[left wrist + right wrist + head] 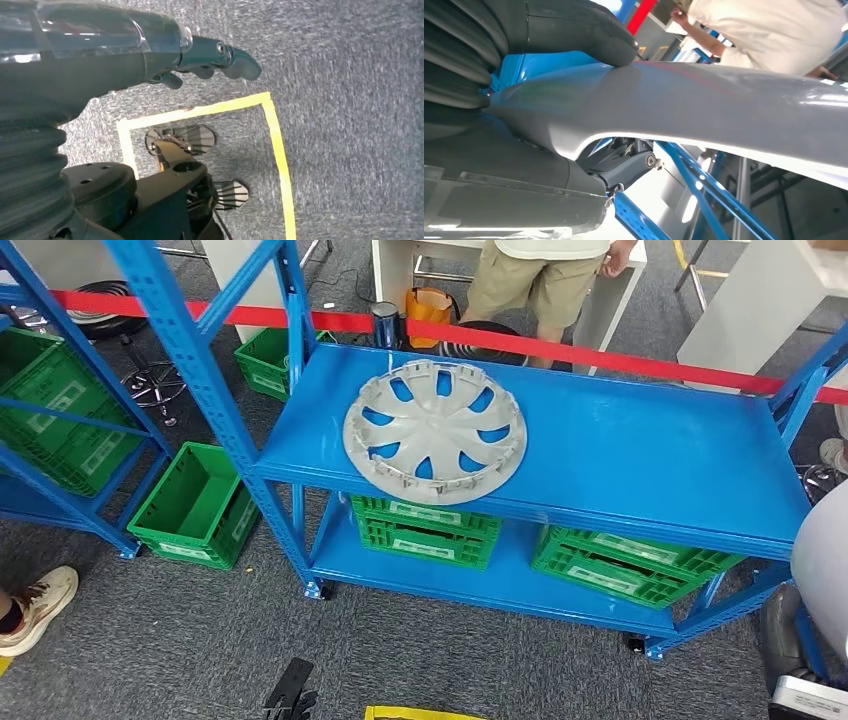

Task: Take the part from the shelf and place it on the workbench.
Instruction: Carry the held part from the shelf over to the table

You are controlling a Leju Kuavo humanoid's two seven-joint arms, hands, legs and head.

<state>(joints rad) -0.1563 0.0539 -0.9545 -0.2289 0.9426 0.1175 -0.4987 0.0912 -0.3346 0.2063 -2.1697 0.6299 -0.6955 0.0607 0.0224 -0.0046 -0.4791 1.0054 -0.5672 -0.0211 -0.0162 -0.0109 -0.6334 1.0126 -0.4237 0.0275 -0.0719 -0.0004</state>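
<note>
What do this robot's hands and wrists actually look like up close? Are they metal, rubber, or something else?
From the wrist views, each wrist wears a dark grey ribbed cover like a bellows. The left hand has a smooth, glossy dark shell leading to slim dark fingers with a small round pivot screw. The right hand shows a thick, rounded grey thumb and a dark finger linkage with a silver pin. What they are made of cannot be told.

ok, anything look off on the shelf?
Only the hubcap: it lies face down on the top shelf, its rim right at the front edge and perhaps slightly over it. Nothing looks damaged.
</note>
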